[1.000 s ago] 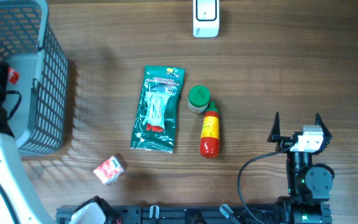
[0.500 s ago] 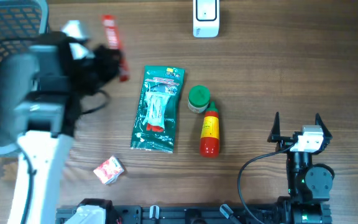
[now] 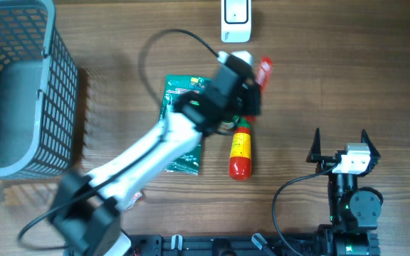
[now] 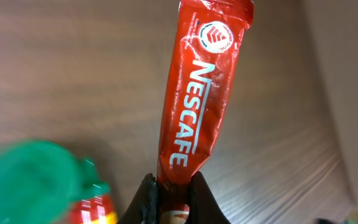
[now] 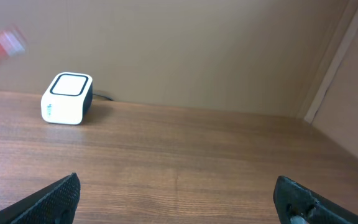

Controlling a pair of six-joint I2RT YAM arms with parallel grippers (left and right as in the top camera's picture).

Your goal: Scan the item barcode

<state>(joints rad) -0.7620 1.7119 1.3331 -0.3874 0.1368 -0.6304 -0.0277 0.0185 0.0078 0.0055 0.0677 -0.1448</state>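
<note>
Item: red Nescafe sachet [image 3: 264, 72], upper centre of the overhead frame, lifted off the table and near the scanner [image 3: 235, 20], just below and right of it.
Left claw [image 4: 169, 190]: pressed together, pinching the sachet's lower end; the sachet stands up from it.
Right claw [image 3: 340, 146]: spread wide, empty, parked at lower right.
Done: item picked up and brought close to the scanner.
Left: presenting the barcode to the scanner face. No barcode shows in any view, so I cannot tell which side carries it; a turn of the sachet may be needed.
Table [image 3: 333, 71]: brown wood grain, carrying a green pouch [image 3: 179, 87] and sauce bottle [image 3: 240, 153] mid-frame and a grey basket [image 3: 48, 43] at upper left.
Room: plain tan wall behind the table in the right wrist view, with an angled panel at far right.
</note>
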